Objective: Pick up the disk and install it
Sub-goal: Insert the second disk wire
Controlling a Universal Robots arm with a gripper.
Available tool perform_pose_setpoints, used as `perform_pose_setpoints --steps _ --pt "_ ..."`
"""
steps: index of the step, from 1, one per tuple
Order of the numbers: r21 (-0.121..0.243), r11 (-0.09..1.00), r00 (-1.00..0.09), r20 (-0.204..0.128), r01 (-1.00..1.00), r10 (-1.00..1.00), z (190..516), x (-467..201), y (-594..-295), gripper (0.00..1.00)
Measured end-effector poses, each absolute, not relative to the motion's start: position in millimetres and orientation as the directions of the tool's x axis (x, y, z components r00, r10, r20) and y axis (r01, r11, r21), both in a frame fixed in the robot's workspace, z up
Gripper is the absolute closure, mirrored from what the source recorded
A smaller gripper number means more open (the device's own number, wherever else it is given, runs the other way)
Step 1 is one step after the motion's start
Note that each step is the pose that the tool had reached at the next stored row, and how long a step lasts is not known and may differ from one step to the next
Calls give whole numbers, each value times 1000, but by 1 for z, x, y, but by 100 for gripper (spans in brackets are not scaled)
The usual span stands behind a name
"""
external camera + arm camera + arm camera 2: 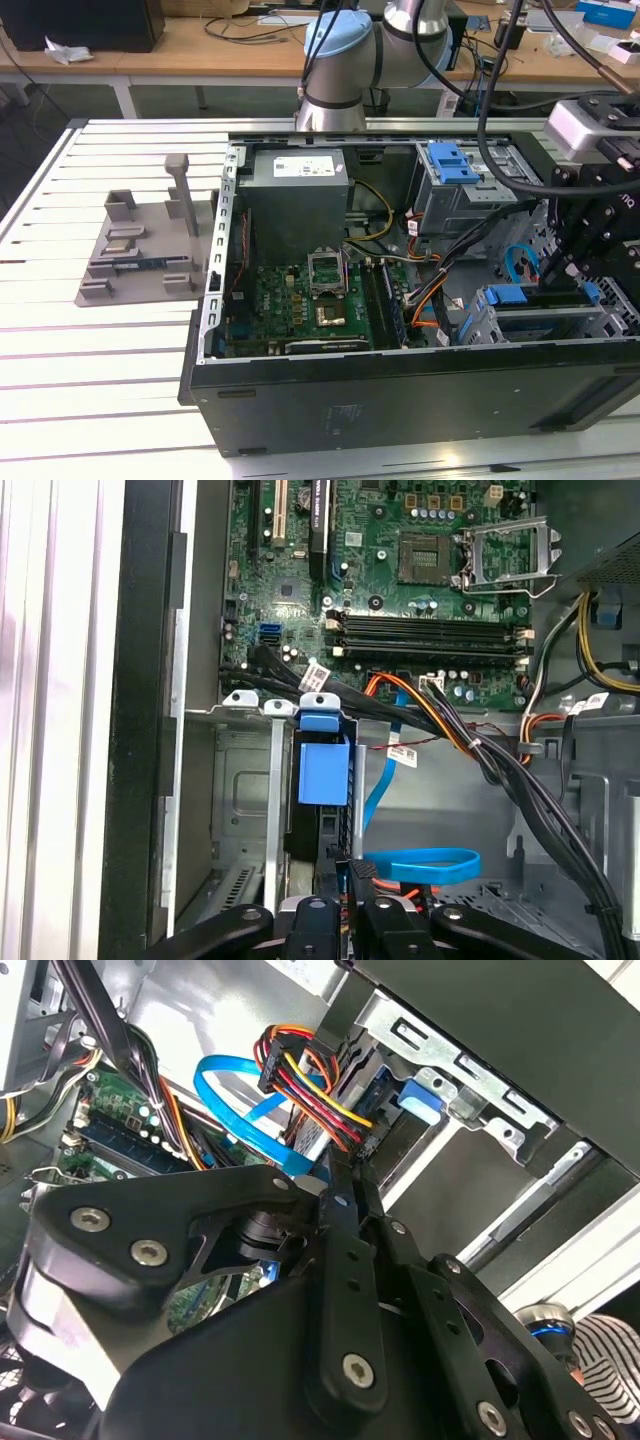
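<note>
while the gripper (340, 920) sits low by the disk (324, 775) — jaw state unclear — no print legible.

A green motherboard (300, 305) is showing at the exterior view's lower centre, inside a black computer case (400, 395). A grey power supply (297, 195) is wearing a white label above it. The disk (322, 780) is showing its blue carrier in the first wrist view. A bright blue cable (425, 865) is looping nearby. Red, yellow and orange wires (315, 1090) are bunching in the second wrist view, above the black gripper (340, 1195).
</note>
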State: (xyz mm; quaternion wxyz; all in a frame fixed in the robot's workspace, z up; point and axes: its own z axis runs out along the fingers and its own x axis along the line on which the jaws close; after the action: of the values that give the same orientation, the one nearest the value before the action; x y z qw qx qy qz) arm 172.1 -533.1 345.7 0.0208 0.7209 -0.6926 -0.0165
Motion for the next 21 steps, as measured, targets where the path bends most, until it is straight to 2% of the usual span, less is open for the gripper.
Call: perform_pose_setpoints --steps 11,15,21 --pt "53 -40 40 5 -998 -999 344 171 -536 84" --pt "52 -41 40 -15 -998 -999 344 173 -536 84" --pt "52 -41 40 -16 -998 -999 342 173 -539 84"
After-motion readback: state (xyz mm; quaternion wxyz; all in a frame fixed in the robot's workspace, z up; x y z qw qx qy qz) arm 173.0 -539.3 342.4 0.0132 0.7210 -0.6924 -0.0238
